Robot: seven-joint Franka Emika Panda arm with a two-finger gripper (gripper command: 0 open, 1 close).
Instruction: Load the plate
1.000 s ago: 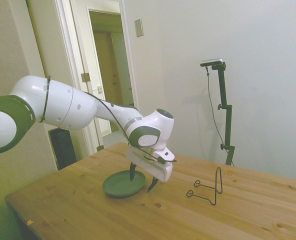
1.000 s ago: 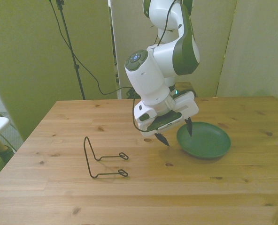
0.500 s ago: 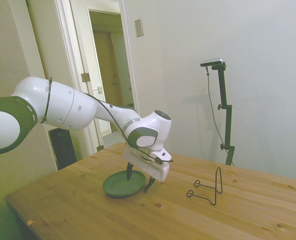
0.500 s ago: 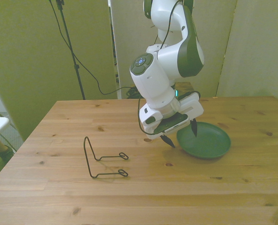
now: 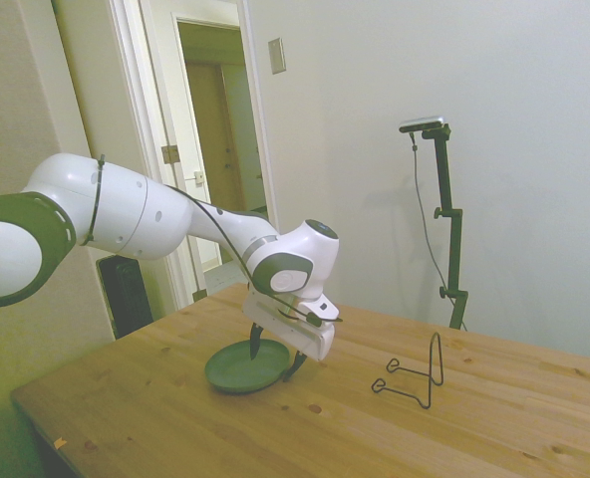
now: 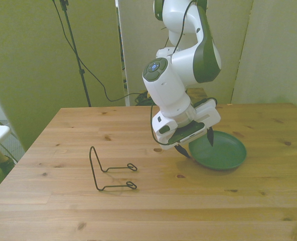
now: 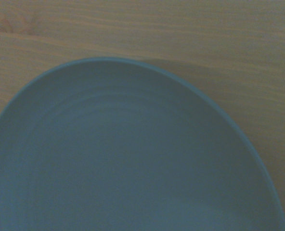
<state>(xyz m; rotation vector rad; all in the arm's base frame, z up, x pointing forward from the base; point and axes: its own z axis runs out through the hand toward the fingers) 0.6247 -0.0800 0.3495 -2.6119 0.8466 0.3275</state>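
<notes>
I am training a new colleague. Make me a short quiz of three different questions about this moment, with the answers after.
1. True or false: the gripper is open, with one finger inside the rim of the plate and one outside it.
2. Multiple choice: where does the wire stand sit in the front view? A) on the plate B) apart from the plate, toward the front view's left C) in the gripper
3. Fill in: the plate lies flat on the wooden ____.

Key: 1 true; 2 B; 3 table.
</notes>
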